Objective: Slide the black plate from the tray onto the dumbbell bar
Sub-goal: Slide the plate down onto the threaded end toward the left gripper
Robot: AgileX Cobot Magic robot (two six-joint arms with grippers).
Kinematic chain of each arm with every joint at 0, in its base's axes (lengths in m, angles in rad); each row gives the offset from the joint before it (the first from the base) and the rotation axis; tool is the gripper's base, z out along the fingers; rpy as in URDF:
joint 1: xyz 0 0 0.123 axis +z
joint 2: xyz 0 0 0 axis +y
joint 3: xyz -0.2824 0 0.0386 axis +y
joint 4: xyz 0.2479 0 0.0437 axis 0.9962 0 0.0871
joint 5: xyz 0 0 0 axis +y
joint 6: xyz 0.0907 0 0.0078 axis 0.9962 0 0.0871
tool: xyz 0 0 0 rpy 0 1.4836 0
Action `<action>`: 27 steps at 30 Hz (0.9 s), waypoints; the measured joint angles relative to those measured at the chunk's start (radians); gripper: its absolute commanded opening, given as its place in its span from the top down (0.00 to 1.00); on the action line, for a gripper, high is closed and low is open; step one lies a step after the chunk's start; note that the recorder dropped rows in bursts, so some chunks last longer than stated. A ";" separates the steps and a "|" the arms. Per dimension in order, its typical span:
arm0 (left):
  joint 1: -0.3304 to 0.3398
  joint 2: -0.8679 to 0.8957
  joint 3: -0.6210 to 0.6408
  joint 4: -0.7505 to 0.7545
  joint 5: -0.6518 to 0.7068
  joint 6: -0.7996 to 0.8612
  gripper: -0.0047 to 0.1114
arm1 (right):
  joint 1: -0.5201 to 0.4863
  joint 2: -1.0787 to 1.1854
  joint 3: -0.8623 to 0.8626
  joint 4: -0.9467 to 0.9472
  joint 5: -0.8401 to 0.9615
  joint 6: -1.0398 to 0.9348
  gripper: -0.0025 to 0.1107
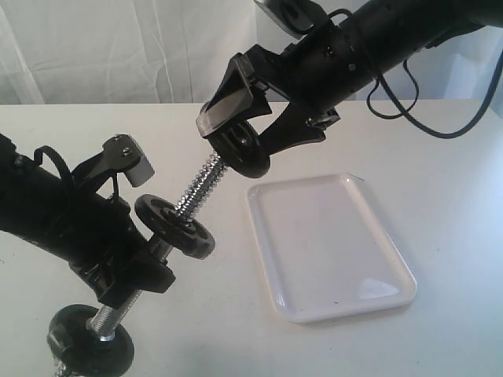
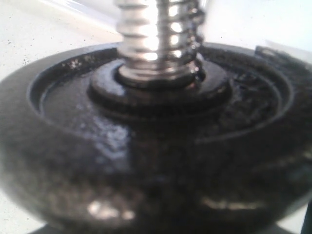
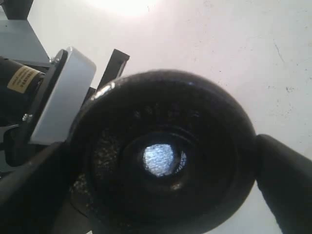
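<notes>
- Two grips: black plate (image 1: 253,159) in wide-spread right jaws, upper centre; dumbbell bar (image 1: 196,192) clamped in left jaws, lower left.
- Square hole to threaded tip (tray (image 1: 330,251), right of centre, bare), then push down along the tilt.

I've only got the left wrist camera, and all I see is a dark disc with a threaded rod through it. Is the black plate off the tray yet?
Observer: Yes. Nothing lies on the tray; the right hand grips the black plate in the air.
Operator: Where is it relative to the bar?
Observer: Right at the upper threaded tip of the dumbbell bar, which the left hand holds tilted.
Operator: Is the hole lined up?
Observer: It looks so. In the right wrist view, shiny metal shows through the plate's centre hole.
</notes>
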 measured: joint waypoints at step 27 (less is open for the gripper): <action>0.006 0.000 0.000 -0.023 0.038 0.118 0.96 | 0.001 0.000 0.000 0.000 0.039 -0.019 0.98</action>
